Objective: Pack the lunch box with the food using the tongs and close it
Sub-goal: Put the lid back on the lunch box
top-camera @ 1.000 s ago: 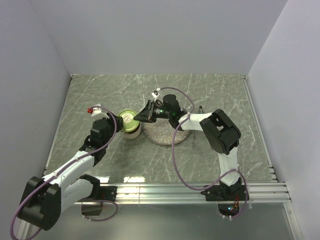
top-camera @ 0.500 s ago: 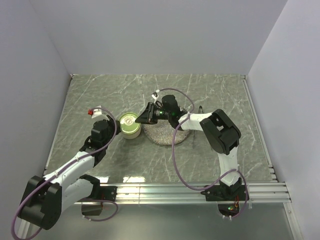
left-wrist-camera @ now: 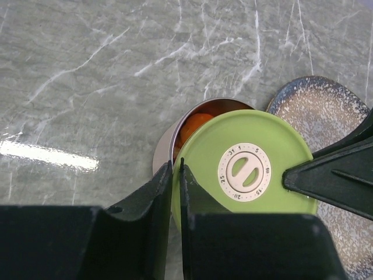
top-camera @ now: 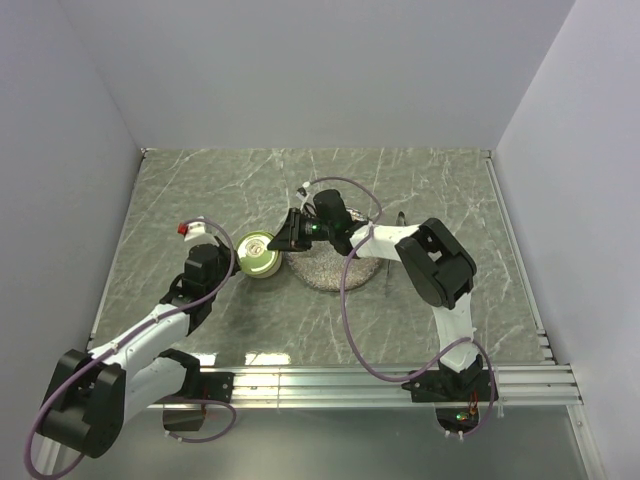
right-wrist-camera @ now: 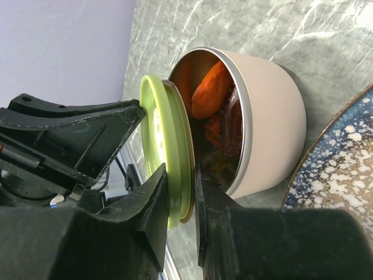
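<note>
My left claw (left-wrist-camera: pixel 176 169) and right claw (right-wrist-camera: pixel 180 186) are each nearly closed, pinching opposite edges of the green lid (left-wrist-camera: pixel 245 169), tilted over the tin (right-wrist-camera: pixel 268 128), with food (right-wrist-camera: pixel 210 90) inside. The tin sits just beside the plate (left-wrist-camera: pixel 326 111).

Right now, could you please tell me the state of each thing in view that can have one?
lunch box: upright, open, filled.
lid: tilted over the box's mouth, not seated.
food: inside the box.
plate: looks empty, partly hidden.
tongs: lying on the table, unheld.
right gripper: shut on the lid's rim.
left gripper: fingers nearly together at the lid's rim; grip unclear.
</note>
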You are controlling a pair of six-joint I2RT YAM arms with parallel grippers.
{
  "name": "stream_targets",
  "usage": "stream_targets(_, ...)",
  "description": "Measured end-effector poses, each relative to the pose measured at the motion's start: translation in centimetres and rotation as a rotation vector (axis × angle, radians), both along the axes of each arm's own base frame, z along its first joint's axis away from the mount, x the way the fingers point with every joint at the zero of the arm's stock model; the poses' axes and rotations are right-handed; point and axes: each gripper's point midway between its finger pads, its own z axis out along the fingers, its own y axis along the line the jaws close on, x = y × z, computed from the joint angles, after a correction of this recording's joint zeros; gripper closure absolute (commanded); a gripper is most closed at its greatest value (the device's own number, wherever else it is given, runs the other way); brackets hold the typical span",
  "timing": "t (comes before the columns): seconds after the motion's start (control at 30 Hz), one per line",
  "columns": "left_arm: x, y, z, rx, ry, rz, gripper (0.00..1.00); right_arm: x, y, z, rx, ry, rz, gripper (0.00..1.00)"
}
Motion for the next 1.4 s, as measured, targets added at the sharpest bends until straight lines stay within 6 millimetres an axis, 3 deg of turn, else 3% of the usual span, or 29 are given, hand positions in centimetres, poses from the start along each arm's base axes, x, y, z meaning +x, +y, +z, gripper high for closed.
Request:
stream_targets(0.67, 0.2, 0.4, 0.2, 0.026, -0.012, 0.011, 0.87, 0.5, 0.5, 0.5, -0.013, -0.014, -0.004, 1.00)
stream_targets(0.97, 2.1, -2.0, 4.7, -0.042, -0.124, -0.066, 0.88, 1.1, 0.9, -0.1, 0.002, 0.002, -0.026, 1.00)
stream_targets(1.13, 2.3, -2.4, 4.5, -0.045, -0.118, -0.082, 0.88, 1.4, 0.9, 0.4, 0.033, 0.005, -0.038, 1.00)
stream_targets(1.4, 2.3, -2.5, 4.4, -0.047, -0.117, -0.088, 0.89, 2.9, -0.7, 0.5, 0.092, 0.035, -0.093, 1.00)
